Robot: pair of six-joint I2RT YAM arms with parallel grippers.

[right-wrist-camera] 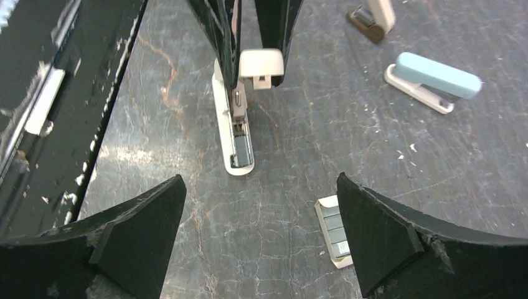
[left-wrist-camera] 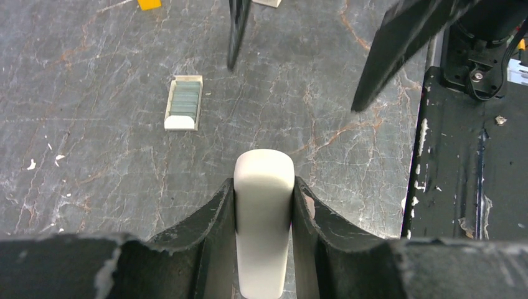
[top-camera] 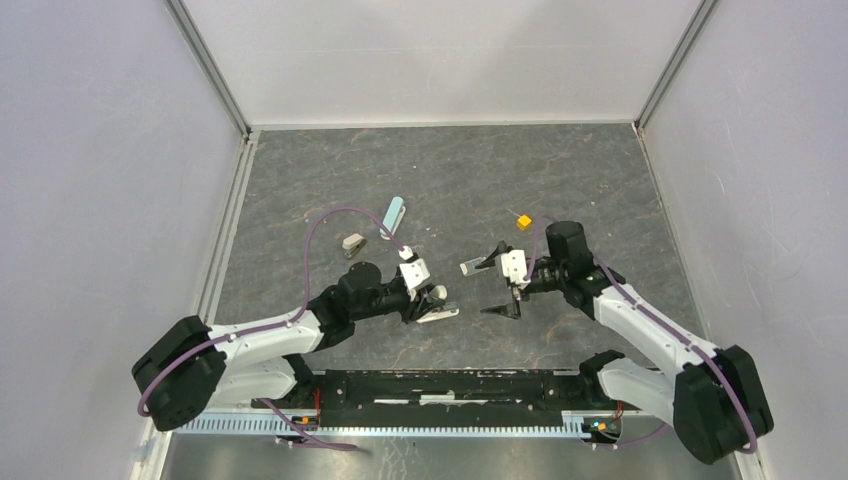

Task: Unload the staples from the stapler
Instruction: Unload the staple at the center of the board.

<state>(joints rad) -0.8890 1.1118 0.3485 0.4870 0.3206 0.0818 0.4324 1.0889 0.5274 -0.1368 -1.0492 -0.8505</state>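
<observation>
- Clamped on the raised lid [left-wrist-camera: 263,249] of the white stapler [right-wrist-camera: 238,167], the left pincer [left-wrist-camera: 263,187] was seen partly closed, with one finger pressed to each side of that lid.
- The right pincer [right-wrist-camera: 260,184] was held spread wide just in front of the stapler's nose, with nothing gripped between its fingers.
- The staples [right-wrist-camera: 240,142] were seen as a short, thin grey strip, lying in the uncovered channel of the stapler's lower half, toward its front end.
- The strip's long axis was aligned with the stapler's length, and its front end was pointed toward the right pincer. In the overhead view that line ran roughly left to right, slightly tilted.
- A small clear staple box [right-wrist-camera: 333,232] was seen on the marbled grey table [right-wrist-camera: 436,187], apart from the stapler and partly hidden behind one finger of the right pincer.
- A teal stapler [right-wrist-camera: 436,78] and a beige stapler [right-wrist-camera: 373,12] were seen lying farther back, well apart from both pincers.
</observation>
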